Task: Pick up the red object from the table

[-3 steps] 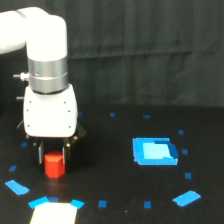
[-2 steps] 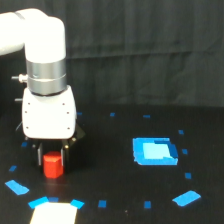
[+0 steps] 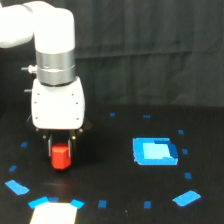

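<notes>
The red object (image 3: pixel 61 158) is a small red-orange block at the exterior view's left. It sits between the dark fingers of my gripper (image 3: pixel 61 150), under the white gripper body. The jaws are shut on its upper part, and its lower half sticks out below them. The block hangs just above the black table (image 3: pixel 115 192). How the finger pads touch it is hidden in shadow.
A large blue square patch (image 3: pixel 155 151) lies to the exterior view's right of the gripper. Small blue tape marks (image 3: pixel 186 198) dot the table around it. A white sheet (image 3: pixel 54 214) with blue corners lies at the bottom edge. A black curtain hangs behind.
The gripper and the red object between its fingers have risen a little together. The block is now slightly off the table surface.
</notes>
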